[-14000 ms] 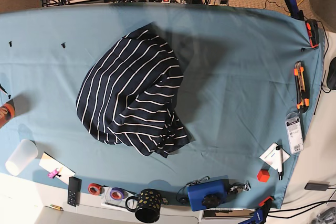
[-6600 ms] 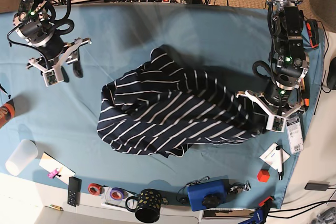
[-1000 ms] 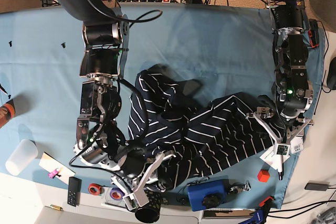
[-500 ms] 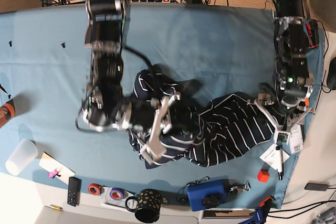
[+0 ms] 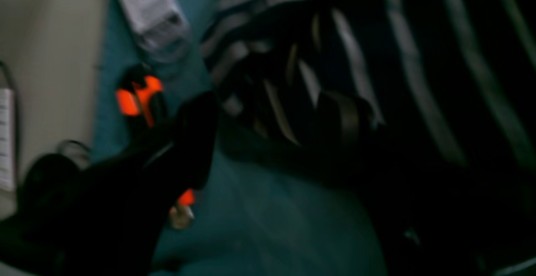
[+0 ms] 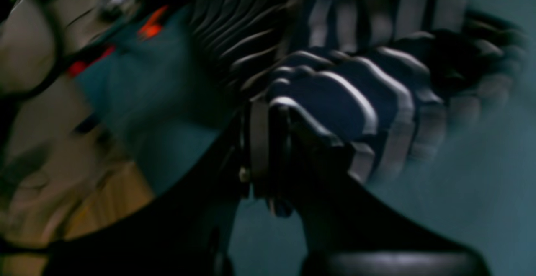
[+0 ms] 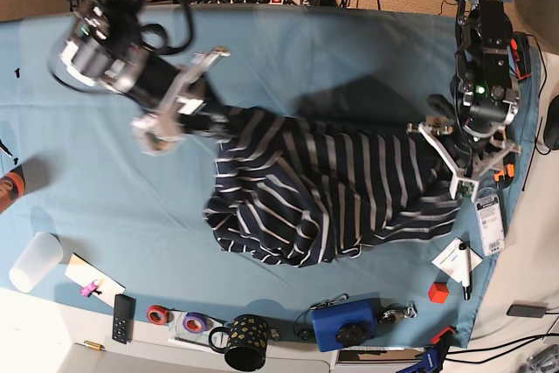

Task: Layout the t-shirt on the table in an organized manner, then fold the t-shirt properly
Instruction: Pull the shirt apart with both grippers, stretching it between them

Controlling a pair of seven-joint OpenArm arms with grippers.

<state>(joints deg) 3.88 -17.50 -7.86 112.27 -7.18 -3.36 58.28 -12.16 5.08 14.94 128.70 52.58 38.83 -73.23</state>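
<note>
Base view: the dark navy, white-striped fabric t-shirt [image 7: 327, 189] lies bunched but stretched across the centre of the teal-blue cloth-covered table [image 7: 349, 58], its long axis running from upper left to right of frame. The right gripper [image 7: 179, 111], upper left of centre, is clenched on the shirt's left end. The left gripper [image 7: 467, 159], at the right edge, stands with jaws spread at the shirt's right end, touching or just above the cloth; it cannot be told which. The 2 grippers thus sit at opposite ends of the long axis, so any further spreading would likely pull along it.

Left wrist view: dim and blurred. Striped folds fill the upper right of frame, bare teal cloth lies below, and 1 dark finger [image 5: 188, 138] sits left of centre, apart from the fabric. An orange-and-black tool [image 5: 138, 100] lies beside it.

Right wrist view: a striped fold is pinched between the closed fingers [image 6: 268, 142] at centre, the rest of the shirt trailing toward the top of frame.
</note>
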